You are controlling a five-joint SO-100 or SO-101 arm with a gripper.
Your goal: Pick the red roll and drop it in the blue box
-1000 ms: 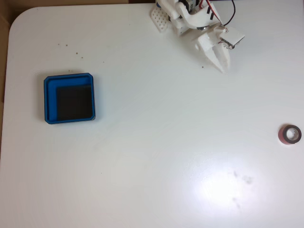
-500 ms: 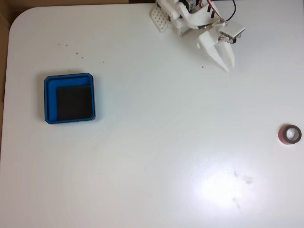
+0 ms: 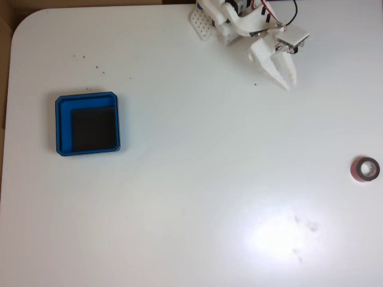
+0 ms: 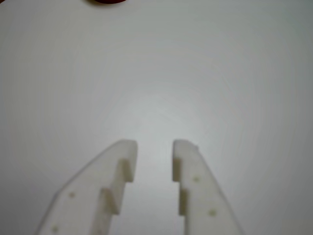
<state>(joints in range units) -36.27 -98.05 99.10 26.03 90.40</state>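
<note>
The red roll (image 3: 365,170) lies flat on the white table near the right edge of the fixed view; a sliver of the red roll (image 4: 105,1) shows at the top edge of the wrist view. The blue box (image 3: 58,125), with a black floor, sits at the left with nothing in it. My white gripper (image 3: 289,84) hangs at the top, close to the arm's base, far from both roll and box, pointing down and to the right. In the wrist view my gripper (image 4: 154,145) is open by a narrow gap, with only bare table between its fingers.
The arm's base (image 3: 224,21) with red and black wires stands at the table's top edge. The table's left edge and rounded corner (image 3: 24,24) border a brown floor. Small dark specks (image 3: 84,58) and a glare patch (image 3: 272,236) mark the white surface.
Over the last second the gripper has swung a little to the right and its fingers have parted slightly. Roll and box have not moved.
</note>
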